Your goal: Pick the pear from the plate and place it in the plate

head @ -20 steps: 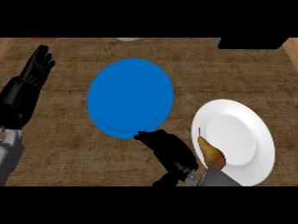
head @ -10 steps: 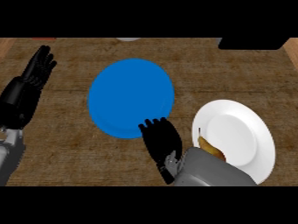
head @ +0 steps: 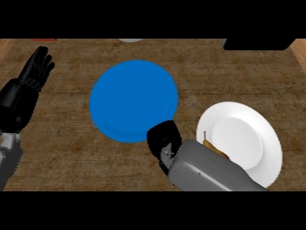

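Right arm: grey forearm rises from the counter's [head: 268,85] near edge, right of middle, slanting up and to the left.
Right hand [head: 164,141]: a dark lump at the forearm's tip, lying over the blue plate's [head: 133,99] near-right rim.
Right hand's state: cannot tell whether it is open or closed, nor whether it holds anything.
Pear [head: 214,147]: only a brown-yellow sliver shows, on the white plate's [head: 248,139] left rim, partly hidden behind the forearm, just behind and right of the hand.
White plate: near the counter's right near corner, just beside the blue plate.
Blue plate: mid-counter.
Left hand [head: 31,79]: resting by the counter's left edge, fingers straight and pointing up, holding nothing.
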### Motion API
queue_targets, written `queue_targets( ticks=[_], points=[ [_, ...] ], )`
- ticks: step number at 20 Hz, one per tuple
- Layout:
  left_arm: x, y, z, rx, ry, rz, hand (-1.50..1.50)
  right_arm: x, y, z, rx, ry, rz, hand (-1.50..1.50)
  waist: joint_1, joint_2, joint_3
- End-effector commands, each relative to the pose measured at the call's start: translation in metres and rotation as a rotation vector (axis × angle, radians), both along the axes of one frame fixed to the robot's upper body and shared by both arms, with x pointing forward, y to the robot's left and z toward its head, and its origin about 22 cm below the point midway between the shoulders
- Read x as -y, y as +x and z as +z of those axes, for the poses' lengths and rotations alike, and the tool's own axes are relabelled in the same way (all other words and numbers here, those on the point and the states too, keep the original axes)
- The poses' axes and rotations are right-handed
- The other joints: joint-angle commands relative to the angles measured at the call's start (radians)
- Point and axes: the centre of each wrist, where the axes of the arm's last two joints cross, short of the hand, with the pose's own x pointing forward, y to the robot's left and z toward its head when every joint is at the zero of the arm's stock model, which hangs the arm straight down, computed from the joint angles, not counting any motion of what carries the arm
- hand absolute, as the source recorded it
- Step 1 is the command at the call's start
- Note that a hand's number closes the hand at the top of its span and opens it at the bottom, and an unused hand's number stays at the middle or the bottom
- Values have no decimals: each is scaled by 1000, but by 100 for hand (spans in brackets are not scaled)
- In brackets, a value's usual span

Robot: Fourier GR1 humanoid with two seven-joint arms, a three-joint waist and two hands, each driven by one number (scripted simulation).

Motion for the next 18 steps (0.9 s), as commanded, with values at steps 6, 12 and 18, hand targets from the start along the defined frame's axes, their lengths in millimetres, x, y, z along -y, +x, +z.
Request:
queue_targets(
  ticks=[6, 12, 18],
  points=[
    [-6, -4, -4, 6, 7, 10, 0, 17, 11, -8, 90, -307, -49, -150, -7, 2, 1],
    [-9, -8, 4, -7, -4, 14, 0, 18, 16, -25, 56, -402, -78, -150, 0, 3, 2],
    [0, -13, -2, -5, -5, 8, 0, 56, 11, -33, 32, -418, -91, -150, -6, 2, 2]
  ],
)
